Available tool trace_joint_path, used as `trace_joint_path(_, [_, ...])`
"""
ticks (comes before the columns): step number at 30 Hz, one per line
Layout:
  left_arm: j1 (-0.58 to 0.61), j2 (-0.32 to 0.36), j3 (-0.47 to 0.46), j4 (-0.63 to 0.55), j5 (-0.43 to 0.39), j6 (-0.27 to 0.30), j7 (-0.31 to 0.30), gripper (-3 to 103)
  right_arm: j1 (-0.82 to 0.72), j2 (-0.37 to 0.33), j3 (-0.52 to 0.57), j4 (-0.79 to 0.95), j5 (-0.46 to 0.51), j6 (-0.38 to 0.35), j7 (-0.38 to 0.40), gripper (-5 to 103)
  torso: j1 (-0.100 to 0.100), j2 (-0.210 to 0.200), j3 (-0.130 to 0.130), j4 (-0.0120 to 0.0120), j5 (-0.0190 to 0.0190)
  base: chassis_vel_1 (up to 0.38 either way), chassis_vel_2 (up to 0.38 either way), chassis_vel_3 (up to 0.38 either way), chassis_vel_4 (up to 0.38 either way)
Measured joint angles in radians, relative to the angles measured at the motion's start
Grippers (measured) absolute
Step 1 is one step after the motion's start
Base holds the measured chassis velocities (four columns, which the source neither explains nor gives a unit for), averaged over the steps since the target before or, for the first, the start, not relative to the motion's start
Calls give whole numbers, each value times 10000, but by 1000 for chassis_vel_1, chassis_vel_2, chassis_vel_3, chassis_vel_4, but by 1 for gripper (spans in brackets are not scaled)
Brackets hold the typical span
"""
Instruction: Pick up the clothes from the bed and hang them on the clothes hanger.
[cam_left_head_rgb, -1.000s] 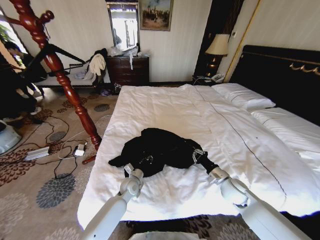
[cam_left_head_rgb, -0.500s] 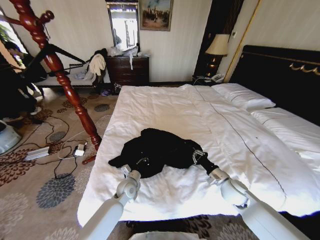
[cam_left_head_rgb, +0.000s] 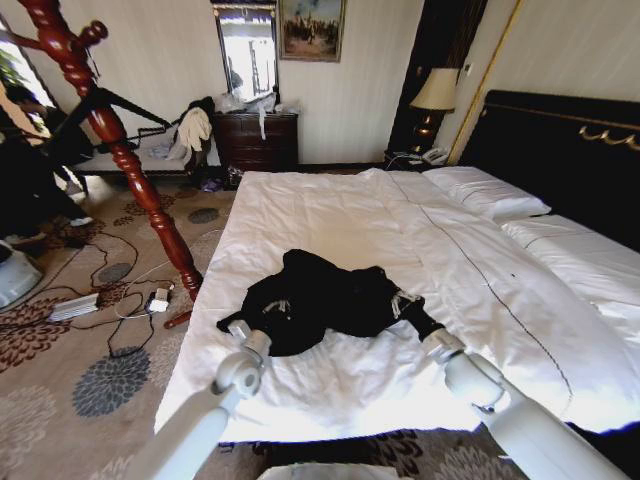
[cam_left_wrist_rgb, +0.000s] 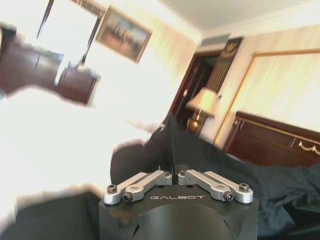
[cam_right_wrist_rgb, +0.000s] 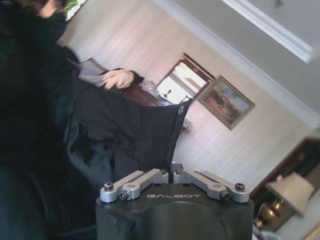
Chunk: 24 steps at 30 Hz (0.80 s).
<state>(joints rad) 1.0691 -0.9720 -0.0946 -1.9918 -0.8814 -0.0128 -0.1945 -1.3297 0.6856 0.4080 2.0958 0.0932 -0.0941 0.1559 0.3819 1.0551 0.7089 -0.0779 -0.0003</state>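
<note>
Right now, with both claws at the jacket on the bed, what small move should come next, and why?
Probably raise both claws straight up together. The left claw and right claw each look shut on a fold of the jacket, at its opposite ends, but most of the cloth lies bunched on the bed. A short, even lift would likely free it from the sheet.

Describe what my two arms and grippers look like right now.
Both arms are smooth white tubes ending in rounded silver-grey wrist joints. The left gripper and right gripper share a black cylindrical body lettered GALBOT, with silver linkage bars fixed by dark screws.
</note>
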Motion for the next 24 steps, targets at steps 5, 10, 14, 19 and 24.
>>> trace_joint_path(5, [-343, 1526, -1040, -1458, -1286, 427, -294, 0, 501, -699, 431, 1009, 2685, -856, 511, 0, 0, 0, 0, 2, 2, 0, 0, 0, 0])
trace_joint_path(10, [-760, 2507, -1788, -2777, -2601, 756, -778, 0, 599, -1464, 1054, 1661, 4154, -1159, 740, 0, 0, 0, 0, 0, 4, 0, 0, 0, 0])
trace_joint_path(14, [-1562, 3456, -2674, -3930, -4344, 974, -1470, 0, 591, -2495, 2320, 2367, 5836, -1432, 1032, 0, 0, 0, 0, 0, 1, 0, 0, 0, 0])
trace_joint_path(19, [-2986, 4705, -4109, -4850, -7360, 1053, -2388, 0, 863, -3566, 4051, 3151, 8515, -1753, 1545, 0, 0, 1, -1, -5, 3, 0, 0, 0, 0])
trace_joint_path(24, [-4373, 5976, -5557, -5221, -10347, 966, -3253, 0, 2419, -4125, 4646, 3779, 11019, -2053, 2314, 0, 0, 1, -1, 5, -3, 0, 0, 0, 0])
